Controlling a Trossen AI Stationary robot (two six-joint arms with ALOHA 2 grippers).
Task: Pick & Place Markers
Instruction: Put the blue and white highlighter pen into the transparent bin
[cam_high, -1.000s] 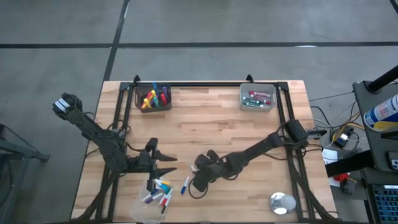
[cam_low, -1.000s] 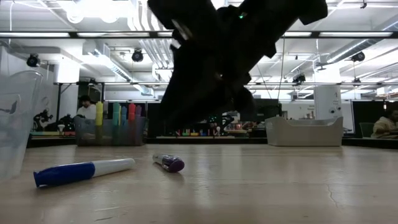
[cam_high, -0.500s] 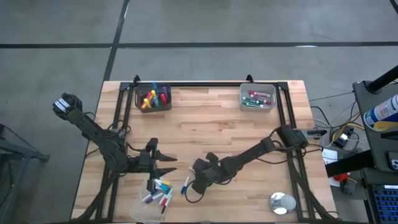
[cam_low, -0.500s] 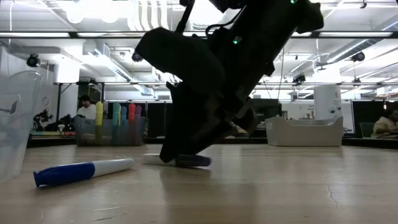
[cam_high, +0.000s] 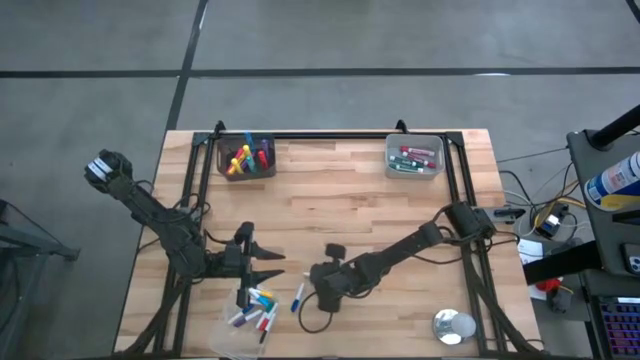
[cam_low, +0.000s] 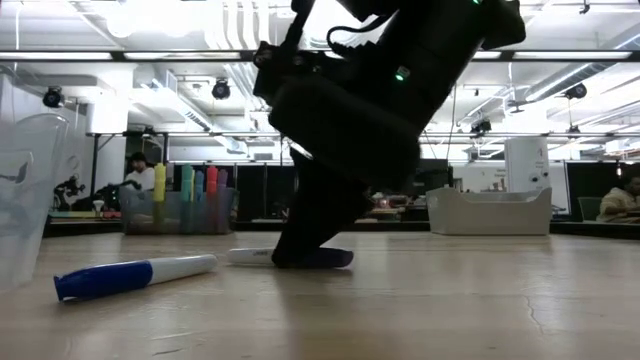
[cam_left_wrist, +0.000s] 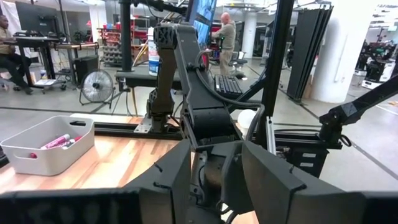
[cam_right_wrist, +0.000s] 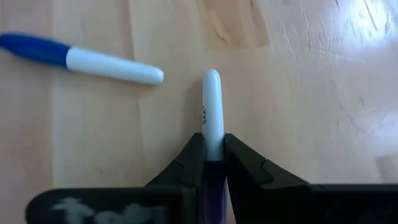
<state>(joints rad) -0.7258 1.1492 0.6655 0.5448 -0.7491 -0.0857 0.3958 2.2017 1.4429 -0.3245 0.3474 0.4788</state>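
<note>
A white-barrelled marker with a purple cap (cam_right_wrist: 211, 106) lies on the wooden table, with my right gripper (cam_right_wrist: 212, 163) shut on it; in the low view the gripper (cam_low: 305, 250) stands over it at table level. A blue-capped marker (cam_right_wrist: 81, 59) lies loose beside it, flat on the wood. More markers (cam_high: 255, 308) lie in an upright clear bin near the front edge. My left gripper (cam_high: 275, 266) hovers open just beyond that bin and touches nothing. My right gripper pinches the marker between its two fingers (cam_right_wrist: 186, 163) where the white barrel (cam_right_wrist: 212, 146) meets the purple cap. The fingers slant down from above, coming from the table's right. The marker lies flat on the table, its white end sticking out past the fingertips.
A clear bin (cam_high: 247, 157) with upright markers stands at the far left, a grey bin (cam_high: 413, 157) with markers at the far right. A white round object (cam_high: 453, 325) sits near the front right corner. A clear bin wall (cam_low: 25, 200) rises at the low view's left.
My right gripper has come down to the table, rolled about its wrist and shut on the purple-capped marker. That marker has swung round on the table, from cap-end toward the low camera to lying broadside.
</note>
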